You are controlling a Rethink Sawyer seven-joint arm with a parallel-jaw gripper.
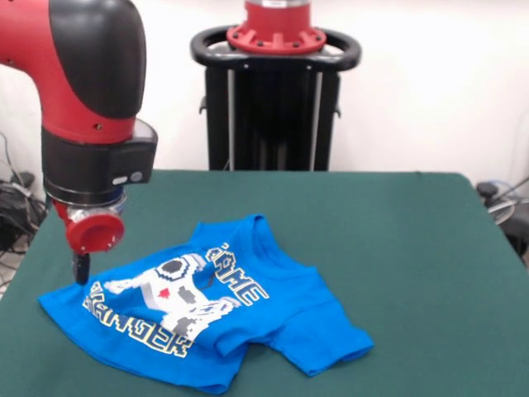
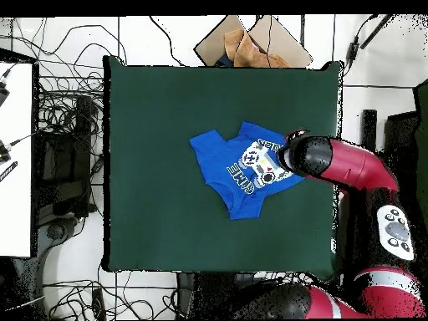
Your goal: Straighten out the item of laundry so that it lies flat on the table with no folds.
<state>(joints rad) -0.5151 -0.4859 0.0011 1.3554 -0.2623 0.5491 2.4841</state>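
end effector (image 1: 81,269) at T-shirt (image 1: 198,310) hem, grip state unreadable | sleeve folded | risk: dragging bunches cloth across counter (image 1: 397,248)

Shirt (image 1: 207,318) lies print-up on green table (image 1: 397,240), rumpled, one sleeve spread toward near right. Arm (image 1: 87,107) descends at left; gripper (image 1: 81,268) low at shirt's left corner, fingers not clear. Pedestal (image 1: 274,91) behind table.
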